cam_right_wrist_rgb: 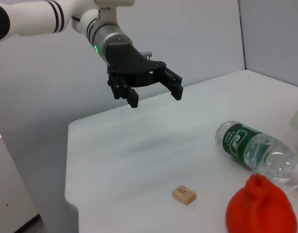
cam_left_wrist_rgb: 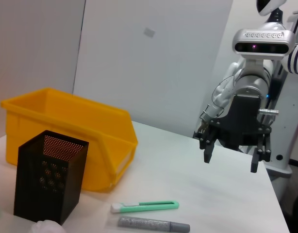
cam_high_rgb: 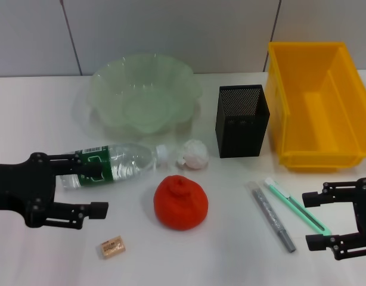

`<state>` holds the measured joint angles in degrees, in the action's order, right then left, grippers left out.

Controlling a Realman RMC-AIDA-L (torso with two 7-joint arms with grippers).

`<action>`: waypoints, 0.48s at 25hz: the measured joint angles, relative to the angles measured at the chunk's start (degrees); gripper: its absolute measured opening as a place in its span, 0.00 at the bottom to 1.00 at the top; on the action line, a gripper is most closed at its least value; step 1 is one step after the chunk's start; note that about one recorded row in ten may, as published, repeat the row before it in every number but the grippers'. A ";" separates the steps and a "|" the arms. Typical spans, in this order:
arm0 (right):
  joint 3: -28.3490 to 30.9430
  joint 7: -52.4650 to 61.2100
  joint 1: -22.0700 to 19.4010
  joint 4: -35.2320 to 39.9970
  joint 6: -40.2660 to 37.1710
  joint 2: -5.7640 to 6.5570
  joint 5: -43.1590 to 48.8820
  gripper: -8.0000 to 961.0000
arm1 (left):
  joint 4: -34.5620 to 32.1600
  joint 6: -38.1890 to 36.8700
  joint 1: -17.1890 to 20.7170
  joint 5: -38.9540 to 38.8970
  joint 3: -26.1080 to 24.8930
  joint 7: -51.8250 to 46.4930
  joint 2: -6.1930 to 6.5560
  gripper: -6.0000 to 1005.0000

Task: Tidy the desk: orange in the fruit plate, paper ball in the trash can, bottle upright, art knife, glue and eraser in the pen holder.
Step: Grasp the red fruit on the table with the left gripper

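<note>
The orange [cam_high_rgb: 180, 202] sits at the table's front middle. The bottle [cam_high_rgb: 114, 164] lies on its side to its left, with the paper ball [cam_high_rgb: 193, 154] by its cap. The eraser [cam_high_rgb: 112, 247] lies well in from the front edge. The art knife [cam_high_rgb: 295, 205] and the glue [cam_high_rgb: 271, 215] lie side by side at the right. The pen holder [cam_high_rgb: 242, 119], fruit plate [cam_high_rgb: 111, 71] and trash can [cam_high_rgb: 277, 95] stand at the back. My left gripper [cam_high_rgb: 90, 189] is open and empty, held above the table by the bottle's base. My right gripper [cam_high_rgb: 311, 220] is open and empty, just right of the art knife.
A wall runs behind the table. The left wrist view shows the pen holder [cam_left_wrist_rgb: 49, 177] in front of the trash can [cam_left_wrist_rgb: 76, 121], and the art knife [cam_left_wrist_rgb: 145, 206] and glue [cam_left_wrist_rgb: 154, 224] on bare white tabletop. The right wrist view shows the eraser [cam_right_wrist_rgb: 184, 194] well in from the table's edge.
</note>
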<state>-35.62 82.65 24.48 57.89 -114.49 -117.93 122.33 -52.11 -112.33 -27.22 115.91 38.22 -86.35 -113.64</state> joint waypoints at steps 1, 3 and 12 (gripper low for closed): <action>0.22 0.00 -0.07 0.02 0.00 -0.01 0.00 0.79 | 0.00 0.00 0.00 0.00 0.00 0.00 0.00 0.83; 0.54 0.03 -0.11 0.03 -0.03 0.05 0.13 0.79 | -0.02 0.28 0.00 -0.05 -0.03 0.00 -0.19 0.83; 3.50 0.94 -0.40 0.98 -0.13 0.33 4.10 0.80 | 5.61 19.31 -2.63 -1.04 8.66 3.31 -4.96 0.83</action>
<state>-32.12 83.59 24.08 58.87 -114.62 -117.60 126.43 -46.50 -93.02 -29.85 114.87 46.88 -83.04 -118.60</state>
